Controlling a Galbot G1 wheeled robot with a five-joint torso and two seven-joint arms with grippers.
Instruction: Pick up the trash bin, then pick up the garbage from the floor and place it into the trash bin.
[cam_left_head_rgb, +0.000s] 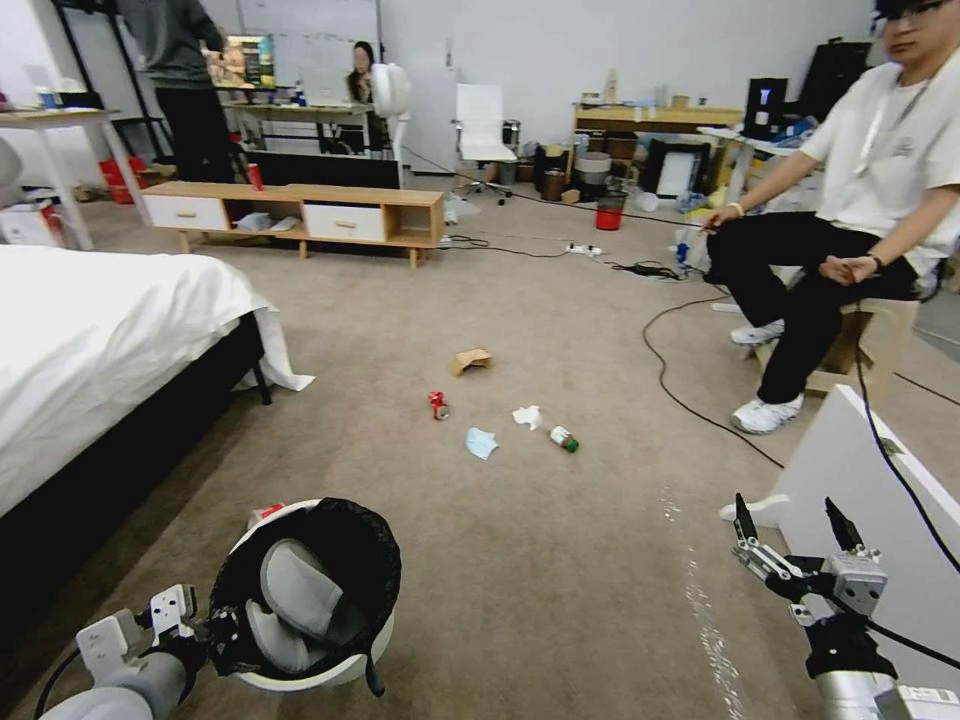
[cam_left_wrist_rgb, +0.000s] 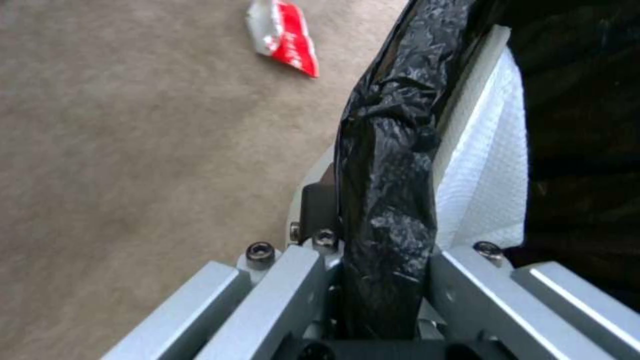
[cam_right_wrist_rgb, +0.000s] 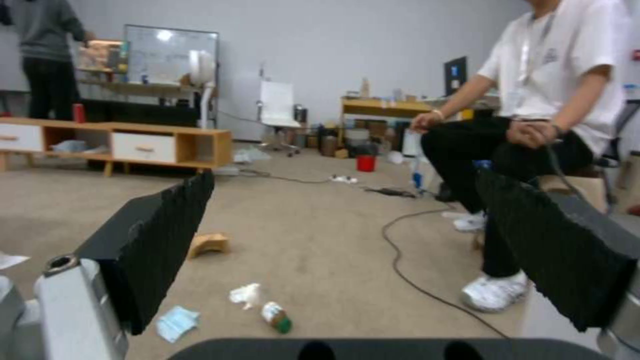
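Observation:
The white trash bin (cam_left_head_rgb: 345, 668), lined with a black bag, sits tilted at the lower left of the head view. My left gripper (cam_left_head_rgb: 215, 635) is shut on its near rim, and the left wrist view shows the bagged rim (cam_left_wrist_rgb: 387, 200) clamped between the fingers (cam_left_wrist_rgb: 287, 295). A red-white wrapper (cam_left_wrist_rgb: 283, 37) lies just behind the bin. Farther out on the carpet lie a brown paper bag (cam_left_head_rgb: 471, 360), crushed red can (cam_left_head_rgb: 438, 405), white tissue (cam_left_head_rgb: 527, 416), green-capped bottle (cam_left_head_rgb: 565, 439) and blue mask (cam_left_head_rgb: 481, 442). My right gripper (cam_left_head_rgb: 787, 515) hangs open and empty at the lower right, pads (cam_right_wrist_rgb: 153, 240) wide apart.
A bed (cam_left_head_rgb: 90, 340) runs along the left. A seated person (cam_left_head_rgb: 850, 230) and a black cable (cam_left_head_rgb: 680, 390) are at the right, with a white panel (cam_left_head_rgb: 870, 500) beside my right arm. A low wooden cabinet (cam_left_head_rgb: 300, 210) and a small red wastebasket (cam_left_head_rgb: 609, 215) stand at the back.

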